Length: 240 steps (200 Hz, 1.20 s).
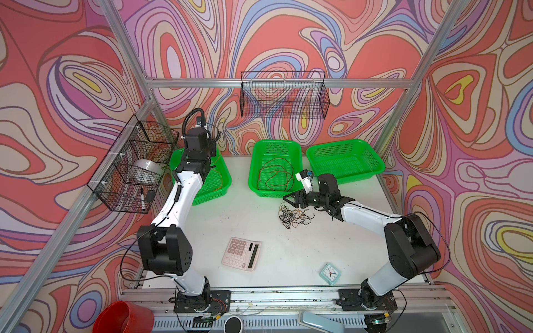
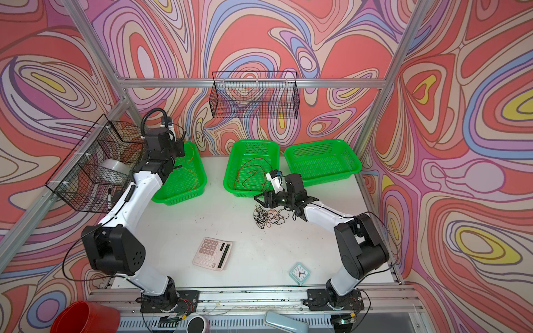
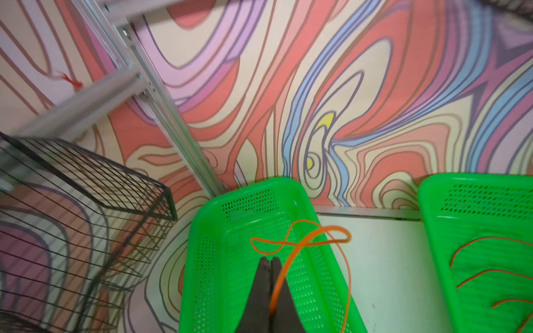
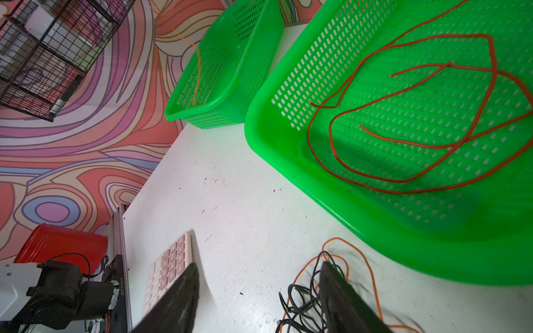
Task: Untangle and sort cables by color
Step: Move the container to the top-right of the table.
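My left gripper (image 3: 269, 261) is shut on an orange cable (image 3: 300, 245), which loops out of the jaws above the left green basket (image 3: 202, 259). A strand of it hangs into that basket (image 1: 220, 178). Red cables (image 1: 274, 176) lie coiled in the middle green basket (image 1: 253, 161). On the white table in front of it lies a tangle of black and orange cables (image 1: 294, 216). My right gripper (image 4: 259, 265) is open and held well above the table beside this tangle (image 4: 305, 297), one finger (image 4: 340, 291) over its edge and bare table between the fingers.
The right green basket (image 1: 346, 161) is empty. A pink calculator (image 1: 241, 253) and a small teal clock (image 1: 330, 273) lie near the table's front. Black wire baskets hang on the left frame (image 1: 135, 164) and the back wall (image 1: 284, 95). A red cup (image 1: 124, 317) stands off the front left.
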Motion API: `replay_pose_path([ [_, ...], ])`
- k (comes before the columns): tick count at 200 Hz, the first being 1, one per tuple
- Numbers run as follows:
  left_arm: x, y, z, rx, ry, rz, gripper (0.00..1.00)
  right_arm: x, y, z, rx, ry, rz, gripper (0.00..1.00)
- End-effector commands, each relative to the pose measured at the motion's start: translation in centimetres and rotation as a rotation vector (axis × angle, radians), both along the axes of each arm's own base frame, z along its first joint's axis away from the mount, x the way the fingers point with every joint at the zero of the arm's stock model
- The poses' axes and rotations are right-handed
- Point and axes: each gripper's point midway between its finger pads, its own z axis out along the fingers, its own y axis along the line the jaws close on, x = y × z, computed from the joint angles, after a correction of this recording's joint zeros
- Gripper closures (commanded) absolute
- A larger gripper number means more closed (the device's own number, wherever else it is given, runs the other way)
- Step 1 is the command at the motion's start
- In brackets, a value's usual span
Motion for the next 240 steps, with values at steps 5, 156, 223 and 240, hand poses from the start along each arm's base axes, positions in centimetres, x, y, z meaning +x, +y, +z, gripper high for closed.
replay_pose_path([
  [5, 1.6, 1.5, -5.7, -0.044, 0.096, 0.080, 1.00, -0.3, -0.1, 0.0, -0.017, -0.003, 0.008, 0.32],
  [156, 2.7, -5.8, -25.7, -0.336, 0.750, -0.183, 1.00, -0.6, -2.8, 1.5, -0.100, -0.083, -0.112, 0.32],
  [223, -3.2, -14.1, -26.1, -0.268, 0.826, -0.517, 1.00, -0.1, -2.6, 1.6, -0.113, -0.101, -0.103, 0.31],
  [240, -4.7, -15.1, -26.1, -0.273, 0.842, -0.565, 1.00, 0.1, -2.8, 1.5, -0.119, -0.102, -0.111, 0.31],
])
